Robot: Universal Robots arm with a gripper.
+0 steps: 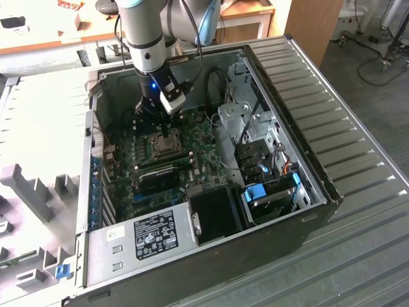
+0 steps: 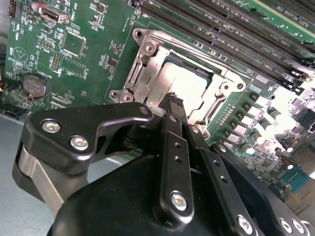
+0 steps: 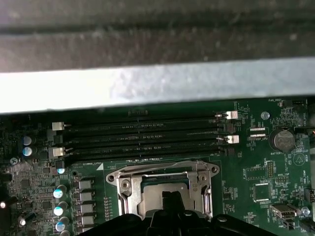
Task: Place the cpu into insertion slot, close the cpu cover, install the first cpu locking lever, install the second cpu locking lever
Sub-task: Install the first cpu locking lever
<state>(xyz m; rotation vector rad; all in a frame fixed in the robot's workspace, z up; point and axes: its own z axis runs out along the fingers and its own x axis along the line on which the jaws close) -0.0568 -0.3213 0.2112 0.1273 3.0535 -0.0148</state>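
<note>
Cpu (image 2: 184, 86) lies in its socket under closed, empty fingers (image 2: 173, 101).

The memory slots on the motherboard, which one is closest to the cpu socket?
The memory slot bordering the cpu cover, the last of the four parallel black slots in the first wrist view; the other three lie beyond it, toward the case wall.
</note>
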